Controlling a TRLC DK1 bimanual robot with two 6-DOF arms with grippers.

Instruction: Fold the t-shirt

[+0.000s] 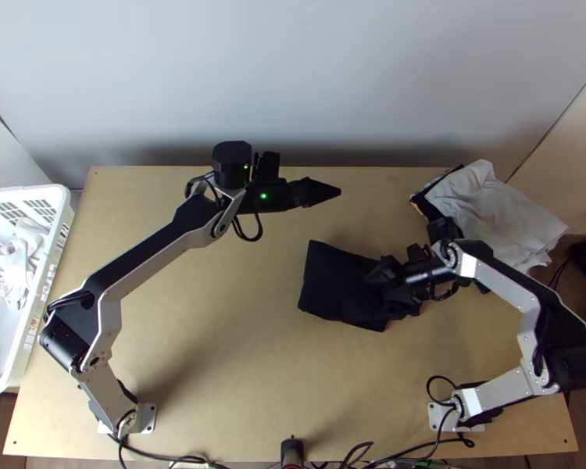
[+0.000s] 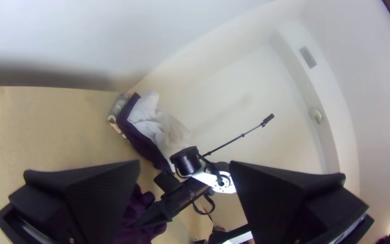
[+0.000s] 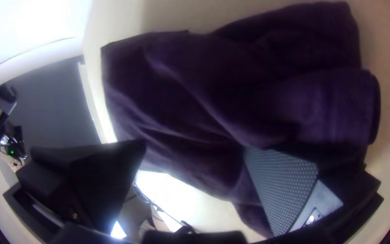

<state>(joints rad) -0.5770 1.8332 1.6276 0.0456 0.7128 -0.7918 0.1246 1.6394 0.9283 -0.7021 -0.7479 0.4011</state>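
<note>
The dark t-shirt (image 1: 336,285) lies folded into a compact, roughly rectangular bundle right of the table's centre, its right end rumpled. My right gripper (image 1: 385,272) is over that right part. In the right wrist view, the dark cloth (image 3: 195,90) spreads beyond my right gripper (image 3: 196,148), whose fingers stand wide apart, one textured pad (image 3: 283,185) against the cloth. My left gripper (image 1: 320,192) is above the table's back half, away from the shirt; in the left wrist view my left gripper (image 2: 184,165) is open with nothing held. Part of the dark shirt (image 2: 134,221) shows there beside the right arm.
At the back right lies a stack of folded cloth with a light grey piece (image 1: 500,211) on top, close behind the right arm. A white basket (image 1: 47,313) with white cloth inside stands at the left edge. Bare table (image 1: 215,328) extends left of the shirt.
</note>
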